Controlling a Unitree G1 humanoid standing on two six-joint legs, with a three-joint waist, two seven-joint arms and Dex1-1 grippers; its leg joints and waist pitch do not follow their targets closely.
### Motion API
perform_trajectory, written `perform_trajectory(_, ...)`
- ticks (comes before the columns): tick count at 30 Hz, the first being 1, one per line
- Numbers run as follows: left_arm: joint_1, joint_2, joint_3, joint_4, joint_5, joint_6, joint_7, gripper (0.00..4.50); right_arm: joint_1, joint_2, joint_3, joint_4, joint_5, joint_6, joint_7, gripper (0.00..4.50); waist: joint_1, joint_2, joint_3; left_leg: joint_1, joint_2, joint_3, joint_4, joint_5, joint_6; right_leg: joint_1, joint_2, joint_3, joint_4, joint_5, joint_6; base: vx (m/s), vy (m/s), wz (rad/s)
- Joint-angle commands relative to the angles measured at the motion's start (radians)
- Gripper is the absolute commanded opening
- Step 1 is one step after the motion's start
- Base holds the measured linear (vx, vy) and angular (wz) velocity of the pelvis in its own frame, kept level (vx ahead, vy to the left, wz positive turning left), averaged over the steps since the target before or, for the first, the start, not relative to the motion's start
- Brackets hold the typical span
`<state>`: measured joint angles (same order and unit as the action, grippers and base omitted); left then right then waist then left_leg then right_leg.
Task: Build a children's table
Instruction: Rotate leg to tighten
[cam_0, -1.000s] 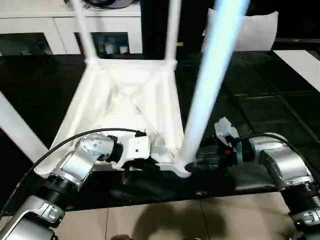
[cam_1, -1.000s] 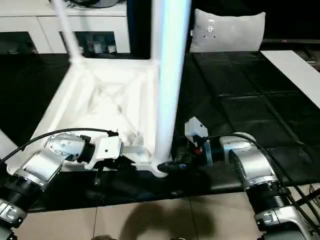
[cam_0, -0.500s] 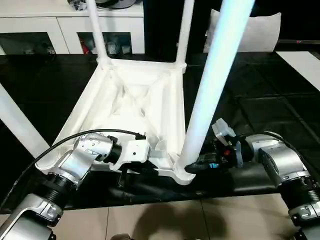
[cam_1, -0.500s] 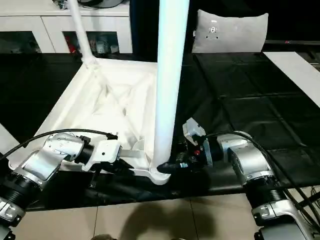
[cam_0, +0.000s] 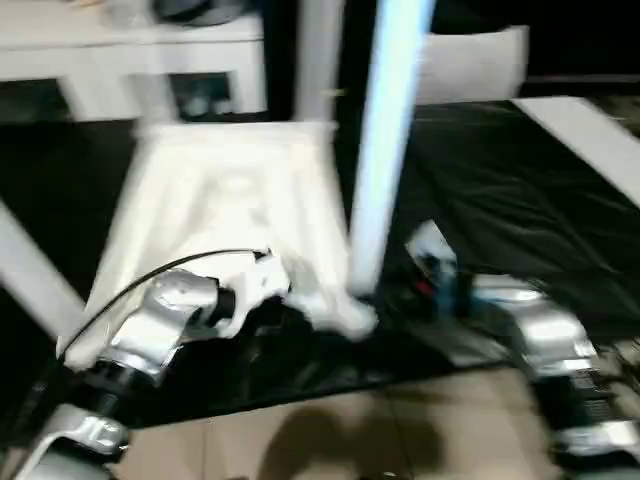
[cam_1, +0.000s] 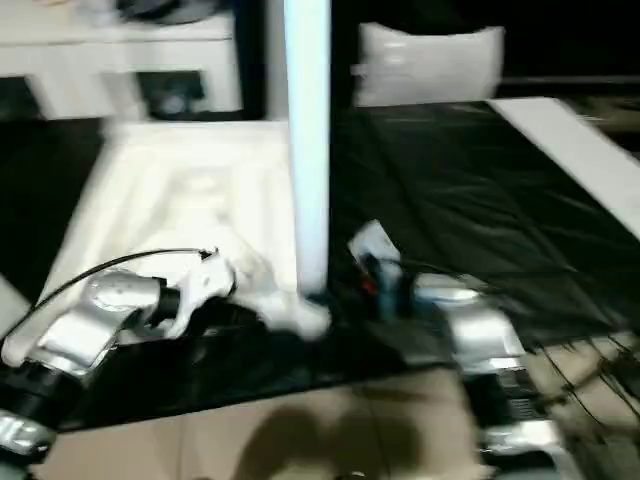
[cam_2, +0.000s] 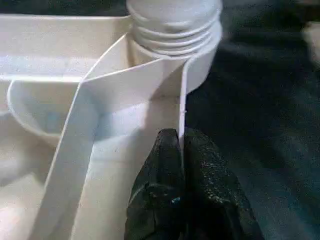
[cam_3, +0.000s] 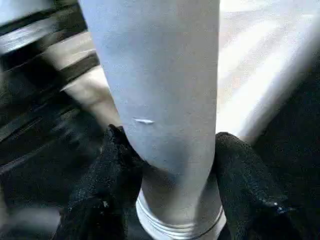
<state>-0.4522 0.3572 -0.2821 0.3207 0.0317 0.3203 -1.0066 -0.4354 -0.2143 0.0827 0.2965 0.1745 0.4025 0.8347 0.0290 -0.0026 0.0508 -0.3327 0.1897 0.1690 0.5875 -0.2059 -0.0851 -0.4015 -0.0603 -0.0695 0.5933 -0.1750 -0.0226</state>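
Note:
The children's table lies upside down on the black mat, its ribbed white top facing up. A long white leg stands upright in the near right corner socket. Other legs rise at the far corners and at the left. My left gripper is shut on the thin rim wall of the top, right beside that socket. From the right side, my right gripper reaches the upright leg just above its threaded base. One finger presses on each side of the leg.
A white cabinet with glass doors stands behind the table. A pale cushion sits at the back right and a white board lies on the mat at the right. Tiled floor begins at the mat's near edge.
My right gripper's fingers have closed in onto the base of the near right leg. The left gripper keeps its hold on the rim. The whole picture has shifted with the camera.

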Motion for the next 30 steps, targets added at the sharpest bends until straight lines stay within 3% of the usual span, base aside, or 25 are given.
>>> perform_trajectory(1,0.002,-0.074,-0.052,-0.046,-0.023,0.030,0.031,0.00,-0.028,0.057,0.027,0.036,-0.034,0.013,-0.130,2.00,0.003,-0.005,-0.040,-0.013,0.022,-0.023,-0.076,-0.275,0.008,0.039,-0.083,0.034,-0.117,-0.659,-0.038,0.000,0.000,0.00)
perform_trajectory(4,-0.019,-0.142,-0.046,-0.042,0.017,0.059,0.134,0.00,-0.043,0.126,-0.007,0.074,-0.038,0.000,-0.256,2.00,0.001,-0.002,-0.041,-0.007,0.022,-0.019,-0.074,-0.277,0.025,0.031,-0.079,0.038,-0.118,-0.625,-0.052,0.000,0.000,0.00)
perform_trajectory(5,-0.027,-0.155,-0.054,-0.034,0.031,0.054,0.153,0.00,-0.047,0.142,-0.016,0.080,-0.027,-0.011,-0.262,2.33,0.001,-0.002,-0.042,-0.007,0.024,-0.019,-0.076,-0.273,0.027,0.031,-0.077,0.039,-0.116,-0.601,-0.060,0.000,0.000,0.00)
perform_trajectory(6,-0.034,-0.164,-0.063,-0.025,0.044,0.045,0.166,0.00,-0.049,0.157,-0.025,0.082,-0.016,-0.022,-0.261,2.33,0.002,0.000,-0.043,-0.007,0.025,-0.018,-0.076,-0.271,0.029,0.032,-0.077,0.040,-0.114,-0.583,-0.064,0.000,0.000,0.00)
perform_trajectory(7,-0.036,-0.166,-0.064,-0.025,0.046,0.046,0.171,0.00,-0.047,0.165,-0.031,0.076,-0.014,-0.018,-0.263,2.66,0.006,0.000,-0.047,-0.009,0.030,-0.017,-0.079,-0.247,0.036,0.036,-0.077,0.046,-0.104,-0.495,-0.090,0.000,0.000,0.00)
perform_trajectory(8,-0.039,-0.167,-0.064,-0.022,0.047,0.045,0.175,0.00,-0.043,0.168,-0.036,0.066,-0.008,-0.010,-0.257,2.66,0.008,0.003,-0.049,-0.010,0.030,-0.016,-0.079,-0.237,0.038,0.038,-0.076,0.047,-0.100,-0.462,-0.101,0.000,0.000,0.00)
perform_trajectory(10,-0.043,-0.156,-0.068,-0.017,0.058,0.035,0.175,0.00,-0.032,0.162,-0.036,0.046,-0.003,-0.011,-0.243,2.95,0.014,0.002,-0.052,-0.010,0.033,-0.012,-0.077,-0.199,0.043,0.041,-0.075,0.051,-0.088,-0.351,-0.144,0.000,0.000,0.00)
perform_trajectory(13,-0.043,-0.134,-0.072,-0.011,0.072,0.023,0.171,0.00,-0.016,0.140,-0.035,0.029,0.002,-0.027,-0.220,3.17,0.020,0.003,-0.056,-0.012,0.032,-0.009,-0.074,-0.167,0.052,0.047,-0.077,0.053,-0.081,-0.286,-0.171,0.000,0.000,0.00)
perform_trajectory(15,-0.039,-0.107,-0.076,-0.001,0.094,-0.007,0.166,0.00,0.006,0.087,-0.029,0.024,-0.012,-0.087,-0.183,3.40,0.032,0.001,-0.058,-0.015,0.032,-0.007,-0.072,-0.130,0.060,0.053,-0.079,0.053,-0.077,-0.243,-0.176,0.000,0.000,0.00)
perform_trajectory(16,-0.032,-0.092,-0.084,0.005,0.102,-0.037,0.146,0.00,0.018,0.054,-0.030,0.024,-0.014,-0.126,-0.142,3.51,0.035,0.003,-0.057,-0.016,0.032,-0.007,-0.072,-0.128,0.062,0.052,-0.079,0.053,-0.076,-0.243,-0.175,0.000,0.000,0.00)
perform_trajectory(20,-0.022,-0.070,-0.096,0.010,0.097,-0.074,0.096,0.00,0.031,0.008,-0.049,0.010,0.011,-0.151,-0.054,3.71,0.038,0.004,-0.057,-0.018,0.034,-0.007,-0.071,-0.110,0.076,0.055,-0.077,0.052,-0.070,-0.195,-0.191,0.000,0.000,0.00)
perform_trajectory(24,-0.023,-0.031,-0.115,0.027,0.093,-0.123,0.031,0.00,0.033,-0.079,-0.048,0.011,0.022,-0.194,0.073,4.04,0.044,0.000,-0.052,-0.015,0.035,-0.006,-0.072,-0.139,0.084,0.053,-0.077,0.051,-0.077,-0.252,-0.186,0.000,0.000,0.00)
perform_trajectory(25,-0.026,-0.027,-0.117,0.033,0.092,-0.134,0.027,0.00,0.032,-0.092,-0.046,0.013,0.027,-0.199,0.093,4.28,0.048,-0.001,-0.052,-0.014,0.035,-0.006,-0.072,-0.146,0.082,0.053,-0.079,0.051,-0.078,-0.276,-0.179,0.000,0.000,0.00)
perform_trajectory(27,-0.034,-0.001,-0.139,0.043,0.087,-0.192,-0.029,0.00,0.024,-0.143,-0.022,0.016,0.033,-0.199,0.171,4.28,0.050,-0.008,-0.052,-0.015,0.034,-0.006,-0.072,-0.149,0.085,0.053,-0.078,0.049,-0.082,-0.302,-0.170,0.000,0.000,0.00)
perform_trajectory(30,-0.041,0.040,-0.170,0.054,0.087,-0.264,-0.118,0.00,0.008,-0.196,0.004,0.025,0.042,-0.211,0.279,4.28,0.060,-0.008,-0.054,-0.013,0.036,-0.006,-0.071,-0.134,0.088,0.051,-0.079,0.051,-0.076,-0.286,-0.174,0.000,0.000,0.00)
